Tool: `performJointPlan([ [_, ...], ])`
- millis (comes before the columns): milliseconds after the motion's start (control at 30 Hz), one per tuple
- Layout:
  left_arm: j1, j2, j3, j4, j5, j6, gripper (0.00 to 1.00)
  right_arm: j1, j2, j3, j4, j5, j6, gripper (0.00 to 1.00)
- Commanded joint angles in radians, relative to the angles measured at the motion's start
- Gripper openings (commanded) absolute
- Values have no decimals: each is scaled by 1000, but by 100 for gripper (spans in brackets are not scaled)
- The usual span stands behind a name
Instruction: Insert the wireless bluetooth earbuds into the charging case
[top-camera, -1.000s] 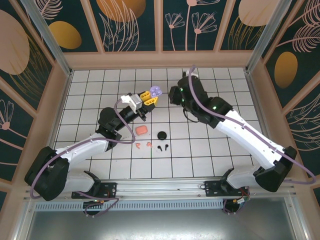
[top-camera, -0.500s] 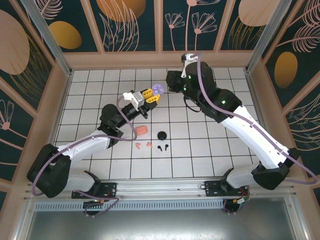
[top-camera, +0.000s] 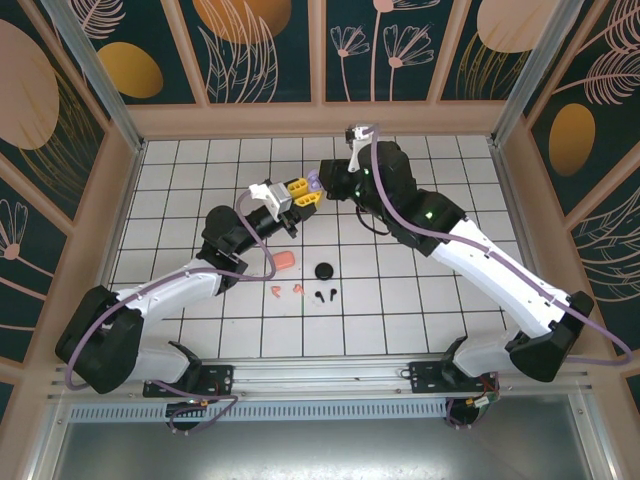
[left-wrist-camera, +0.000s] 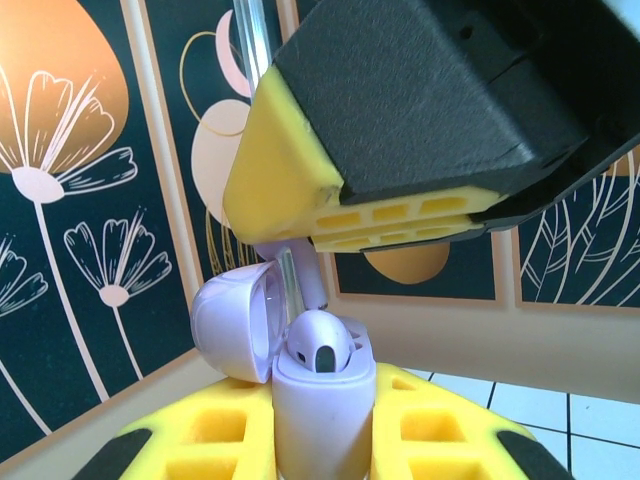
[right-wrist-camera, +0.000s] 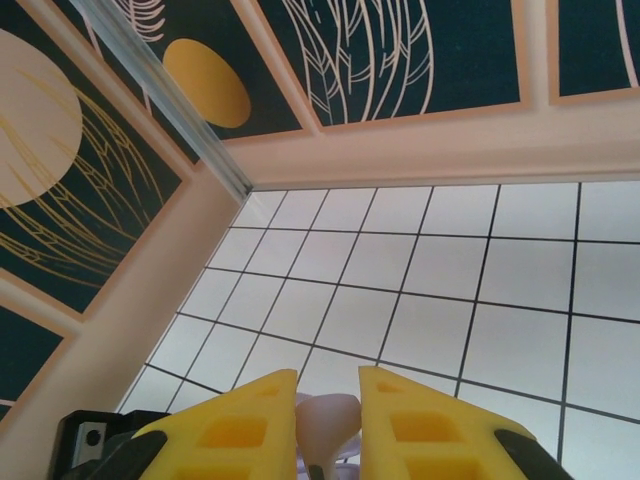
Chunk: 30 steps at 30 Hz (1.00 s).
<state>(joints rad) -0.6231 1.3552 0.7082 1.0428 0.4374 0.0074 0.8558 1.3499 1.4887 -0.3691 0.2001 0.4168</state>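
Bright, even light; soft shadows; close foreground slightly blurred.

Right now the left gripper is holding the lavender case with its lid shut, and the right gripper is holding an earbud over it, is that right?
No, the lid is open, tipped back off the lavender case; the left wrist view shows it. The rest holds: the left gripper grips the case and the right gripper holds an earbud over it.

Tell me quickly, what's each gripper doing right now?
Left gripper: closed on the open lavender charging case.
Right gripper: closed on a lavender earbud.
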Motion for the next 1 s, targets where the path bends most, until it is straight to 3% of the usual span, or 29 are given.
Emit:
performJointPlan([
  [0,-7,7,33,19,13,15,0,15,-28,-16,56,-13,-8,19],
  [967,-6,-14,37,27,11,15,0,36,-43,-115,44,33,-5,17],
])
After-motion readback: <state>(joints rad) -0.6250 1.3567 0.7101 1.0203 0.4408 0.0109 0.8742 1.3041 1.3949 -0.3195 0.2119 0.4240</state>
